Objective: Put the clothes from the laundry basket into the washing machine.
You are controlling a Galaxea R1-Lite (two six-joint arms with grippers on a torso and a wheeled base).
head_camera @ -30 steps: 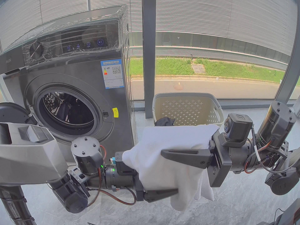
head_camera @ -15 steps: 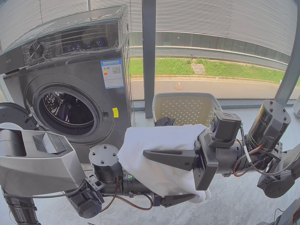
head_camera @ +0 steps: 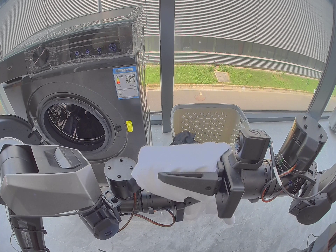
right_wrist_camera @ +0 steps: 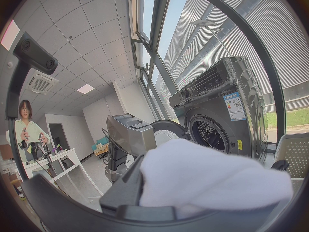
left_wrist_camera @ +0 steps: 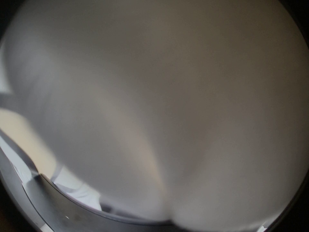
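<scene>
Change: left tool [head_camera: 185, 205] has travelled rightward and right tool [head_camera: 166, 180] leftward, so the two now overlap; the white cloth [head_camera: 178, 160], which hung low beneath both, is now bunched into a compact bundle between them
Right tool state: clenched on the white cloth; one finger [head_camera: 190, 182] lies across the bundle's upper face, the other is hidden under the fabric
Left tool state: cannot tell, fabric covers it
White cloth position: held in the air at the right tool's tip and draped over the left tool; it lies close against the left wrist camera [left_wrist_camera: 161, 97] and bulges just ahead of the right tool in the right wrist view [right_wrist_camera: 206, 178]
Laundry basket [head_camera: 210, 108]: on the floor just beyond the right tool, beside the window
Dark garment [head_camera: 183, 137]: at the basket's near rim, just beyond the white cloth
Washing machine [head_camera: 87, 70]: ahead and to the left of the left tool, apart from the cloth
Door [head_camera: 14, 126]: swung open, left of the left tool
Drum opening [head_camera: 75, 123]: uncovered, facing both tools
Floor [head_camera: 266, 228]: pale tiles below both tools
</scene>
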